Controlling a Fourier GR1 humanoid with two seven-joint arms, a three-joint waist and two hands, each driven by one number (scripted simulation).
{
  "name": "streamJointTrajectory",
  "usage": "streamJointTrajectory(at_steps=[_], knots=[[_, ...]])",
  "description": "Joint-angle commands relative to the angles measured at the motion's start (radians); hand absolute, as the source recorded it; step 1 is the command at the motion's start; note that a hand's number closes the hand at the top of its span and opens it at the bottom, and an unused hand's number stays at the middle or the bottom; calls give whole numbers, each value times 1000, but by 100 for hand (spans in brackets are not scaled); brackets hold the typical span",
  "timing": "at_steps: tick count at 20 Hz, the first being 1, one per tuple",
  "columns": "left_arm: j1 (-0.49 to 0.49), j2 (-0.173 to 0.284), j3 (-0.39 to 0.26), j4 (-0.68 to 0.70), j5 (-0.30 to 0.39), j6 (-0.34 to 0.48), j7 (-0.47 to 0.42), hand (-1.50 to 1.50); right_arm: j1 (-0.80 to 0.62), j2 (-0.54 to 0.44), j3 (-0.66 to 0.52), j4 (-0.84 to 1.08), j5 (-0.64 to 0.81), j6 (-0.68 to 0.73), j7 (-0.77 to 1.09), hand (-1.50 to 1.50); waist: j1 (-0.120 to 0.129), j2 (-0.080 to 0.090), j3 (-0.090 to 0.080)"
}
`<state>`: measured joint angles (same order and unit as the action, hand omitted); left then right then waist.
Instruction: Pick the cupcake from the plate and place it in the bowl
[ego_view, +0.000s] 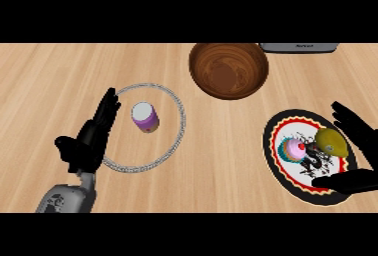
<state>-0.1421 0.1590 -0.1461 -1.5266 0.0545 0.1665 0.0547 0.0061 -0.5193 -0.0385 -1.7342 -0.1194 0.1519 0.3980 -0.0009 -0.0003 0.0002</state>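
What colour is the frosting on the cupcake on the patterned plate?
Pink frosting with a red dot on top, seen in the head view.

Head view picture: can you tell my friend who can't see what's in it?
The right hand is open around a patterned plate holding a pink cupcake and a yellow lemon. A wooden bowl sits above. The left hand rests open beside a clear plate with a purple cup.

The left hand (92, 136) shows at the view's left, resting open — fingers straight and close together, pointing up and slightly right, thumb sticking out to the left. Its grey forearm (66, 199) enters from the lower edge below it. The right hand (354, 150) sits at the right edge, open too — fingers spread upward along the edge, thumb reaching left lower down. Its forearm is out of view.
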Motion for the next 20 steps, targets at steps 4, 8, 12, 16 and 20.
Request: streamJointTrajectory(at_steps=[4,8,12,16,20], knots=[[-93,-20,40,39,-26,2,63,0,50,74,-70,-36,-62,63,-57,-150,-6,0,0],[26,-32,30,-18,-35,-31,-8,0,84,123,-102,-25,-45,88,-97,-150,-2,-1,0],[-22,-85,26,52,-81,-4,-23,0,-8,149,-103,-1,-34,92,2,-150,-1,0,0],[3,-61,45,32,-85,-32,-37,0,51,240,-47,34,49,66,-100,-150,-1,0,0],[14,-81,46,73,-83,-60,-78,0,0,249,-80,165,60,88,-159,-150,1,1,0]])
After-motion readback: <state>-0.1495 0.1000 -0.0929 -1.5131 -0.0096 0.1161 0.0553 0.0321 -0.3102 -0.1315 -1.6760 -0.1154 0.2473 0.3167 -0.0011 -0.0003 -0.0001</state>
